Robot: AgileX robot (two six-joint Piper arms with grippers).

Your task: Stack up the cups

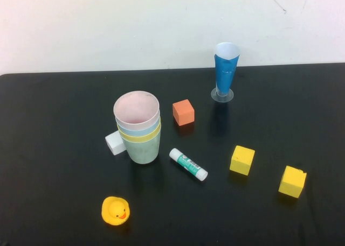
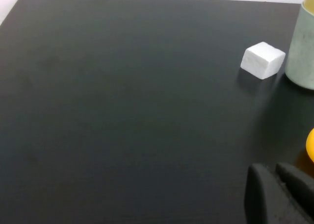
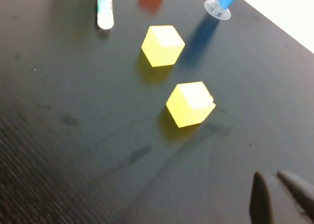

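I read the scene as follows. The cup stack (image 1: 138,126) stands upright at centre-left of the black tabletop (image 1: 54,149). It is nested: pink cup innermost at top, then a pale blue rim, a yellow rim, and a pale green cup as the outer body. A white block (image 1: 115,142) sits touching or just beside the stack's base on the robot's left side; I cannot tell which.

In the left wrist view the same white block (image 2: 263,60) lies just beside the green cup wall (image 2: 301,47).

Other items, high view:
- Orange cube (image 1: 183,112): just to the right of the stack, apart from it.
- Blue cone cup (image 1: 225,69): upright on a clear round foot, near the far edge, well apart from the stack.
- Glue stick (image 1: 188,164): lying flat, diagonal, near the stack's base on the right.
- Two yellow cubes (image 1: 242,160) and (image 1: 292,181): right-hand area, apart from each other.
- Rubber duck (image 1: 115,210): near edge, in front of the stack.

Left gripper (image 2: 277,194): out of the high view; only dark finger tips show at the edge of the wrist view, over bare tabletop near the duck. They look close together, holding nothing, and the jaws are fully shut.

Right gripper (image 3: 279,197): same, seen in the wrist view only, over tabletop near the yellow cubes, nothing held. Jaws' state: fully shut.
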